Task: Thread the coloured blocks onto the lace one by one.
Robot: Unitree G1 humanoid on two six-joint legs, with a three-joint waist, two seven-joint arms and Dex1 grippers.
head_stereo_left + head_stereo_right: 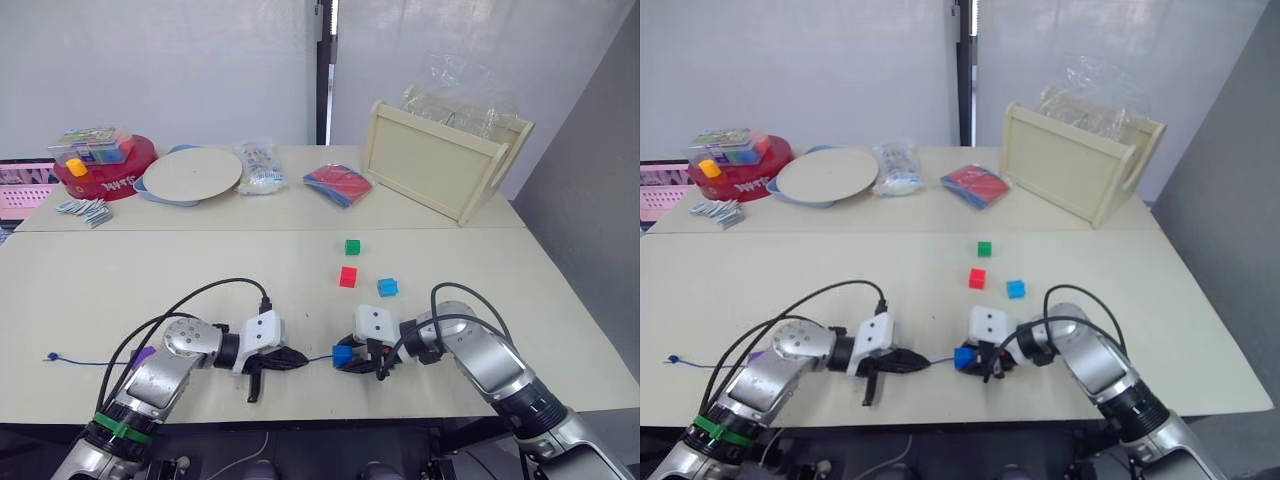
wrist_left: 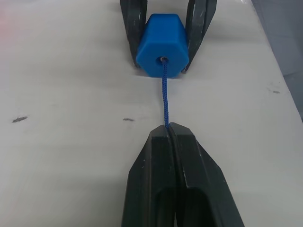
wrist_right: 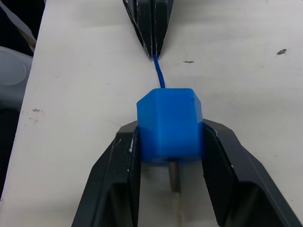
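Note:
My right gripper (image 1: 352, 357) is shut on a blue block (image 1: 343, 354) low over the table's front middle. The dark blue lace (image 2: 164, 94) runs into the block's hole, and its pale stiff tip (image 3: 175, 182) pokes out of the far side between the right fingers. My left gripper (image 2: 168, 127) is shut on the lace a short way from the block. The lace's knotted end (image 1: 50, 356) lies at the far left, with a purple block (image 1: 143, 355) by my left forearm. Green (image 1: 352, 246), red (image 1: 348, 277) and light blue (image 1: 387, 287) blocks lie loose just beyond.
At the back of the table stand a red tub (image 1: 100, 170) holding more blocks, a round pale plate (image 1: 192, 173), a plastic bag (image 1: 260, 166), a red and blue packet (image 1: 338, 184) and a tilted wooden tray (image 1: 440, 160). The table's front edge is close to both grippers.

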